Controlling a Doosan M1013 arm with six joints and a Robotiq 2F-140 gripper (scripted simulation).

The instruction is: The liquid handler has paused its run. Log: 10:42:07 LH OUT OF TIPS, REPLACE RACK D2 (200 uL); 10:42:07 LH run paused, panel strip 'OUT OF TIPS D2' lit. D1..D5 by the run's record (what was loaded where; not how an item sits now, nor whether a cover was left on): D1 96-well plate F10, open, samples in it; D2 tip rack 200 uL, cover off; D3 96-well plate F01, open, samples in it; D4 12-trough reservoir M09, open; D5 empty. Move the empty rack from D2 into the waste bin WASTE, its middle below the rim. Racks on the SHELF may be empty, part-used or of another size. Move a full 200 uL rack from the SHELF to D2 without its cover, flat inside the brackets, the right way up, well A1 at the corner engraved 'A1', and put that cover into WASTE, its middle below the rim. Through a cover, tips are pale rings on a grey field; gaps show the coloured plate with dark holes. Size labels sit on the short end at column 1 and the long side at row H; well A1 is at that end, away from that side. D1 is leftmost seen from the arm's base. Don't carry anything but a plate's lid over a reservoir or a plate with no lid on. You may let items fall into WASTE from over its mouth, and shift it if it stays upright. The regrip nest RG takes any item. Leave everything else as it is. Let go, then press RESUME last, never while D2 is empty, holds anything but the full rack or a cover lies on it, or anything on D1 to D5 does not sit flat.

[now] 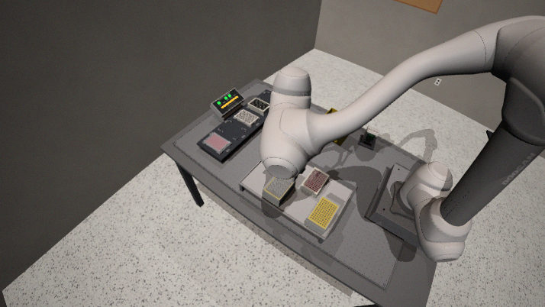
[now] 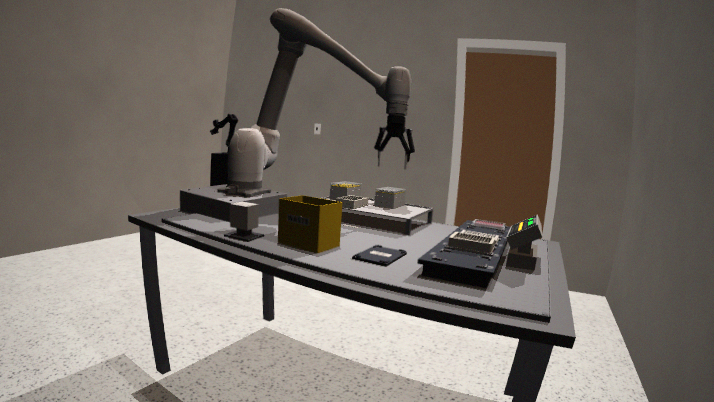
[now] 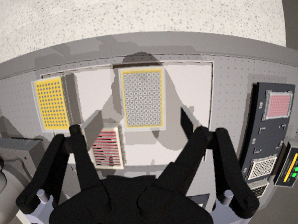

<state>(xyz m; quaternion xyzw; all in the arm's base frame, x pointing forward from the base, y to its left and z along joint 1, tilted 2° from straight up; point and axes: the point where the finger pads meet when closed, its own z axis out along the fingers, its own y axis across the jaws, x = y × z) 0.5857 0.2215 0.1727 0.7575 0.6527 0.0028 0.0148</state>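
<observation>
My gripper [image 2: 394,159] is open and empty, high above the shelf [image 1: 298,195]. In the wrist view its fingers frame a covered rack with a yellow rim and an even grey field [image 3: 143,98] [image 1: 278,188], which stands near the middle of the shelf. A dark red rack [image 1: 315,180] stands beside it. A yellow rack with dark holes [image 1: 323,212] stands at the far end. On the deck [image 1: 237,126], the slot [image 1: 233,131] between the pink plate [image 1: 216,142] and the white plate [image 1: 246,117] is bare. In the top view the arm hides my fingers.
The yellow waste bin [image 2: 309,223] stands beside the shelf. A dark reservoir [image 1: 258,104] sits past the white plate. The panel [image 1: 227,102] shows green lights and an orange strip. The flat regrip nest [image 2: 379,255] lies near the front edge.
</observation>
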